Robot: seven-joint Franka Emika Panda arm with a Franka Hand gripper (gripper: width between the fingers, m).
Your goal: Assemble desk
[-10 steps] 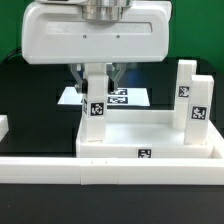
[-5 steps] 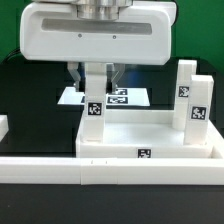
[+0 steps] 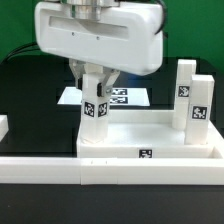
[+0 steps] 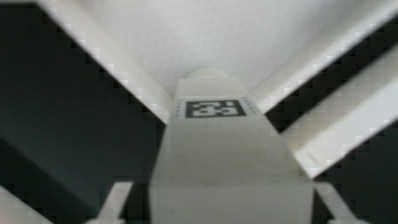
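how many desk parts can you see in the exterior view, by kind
desk top: 1
legs: 3, one in the gripper at the exterior view's left corner, two standing at the right
total: 4

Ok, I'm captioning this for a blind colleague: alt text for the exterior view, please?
A white robot gripper grips an upright white tagged leg at the desk top's corner on the exterior view's left. Two more tagged legs stand at its right side, with the marker board behind.
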